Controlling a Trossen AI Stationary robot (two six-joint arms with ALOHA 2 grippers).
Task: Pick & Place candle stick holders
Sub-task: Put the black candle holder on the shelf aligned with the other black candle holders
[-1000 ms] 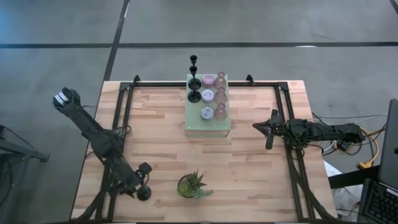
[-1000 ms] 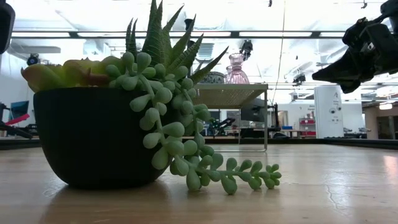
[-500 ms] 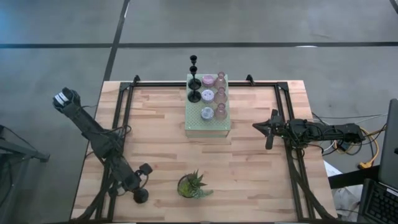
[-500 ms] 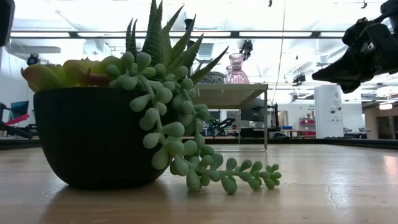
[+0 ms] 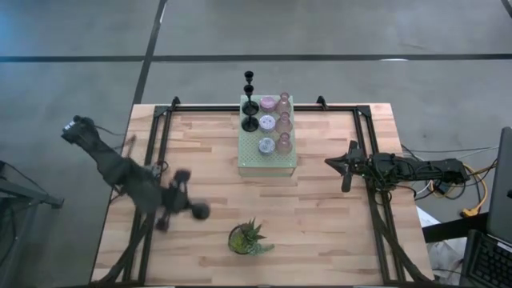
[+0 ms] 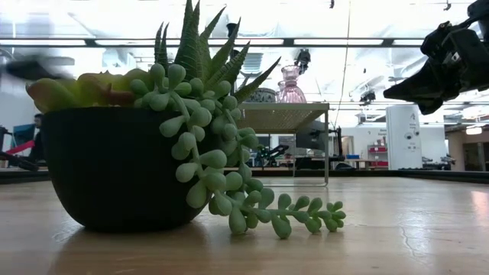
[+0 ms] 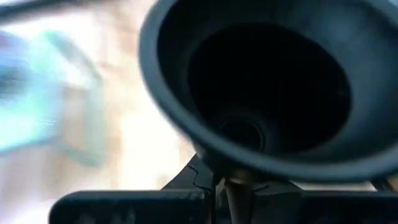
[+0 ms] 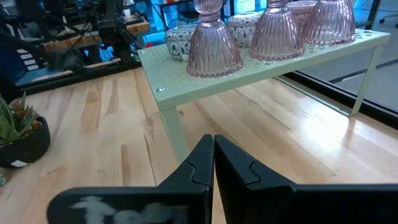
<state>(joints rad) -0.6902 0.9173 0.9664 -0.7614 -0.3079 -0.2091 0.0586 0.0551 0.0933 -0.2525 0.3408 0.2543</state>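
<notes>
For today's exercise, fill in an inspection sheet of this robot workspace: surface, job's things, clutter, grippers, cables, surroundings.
Surface: wooden table, black rails along its edges.
Job's things: two black holders, three pink holders and three squat grey holders on the pale green stand; one black holder in the left gripper.
Clutter: potted plant near the front edge.
Grippers: left gripper shut on the black holder, over the table's left front; right gripper shut, empty, waiting at the right.
Cables: bundle off the table's right side.
Surroundings: grey floor.

Potted plant [image 5: 248, 238] at near table [image 5: 320, 216] edge; perforated green shelf [image 5: 268, 164] far-centre.
</notes>
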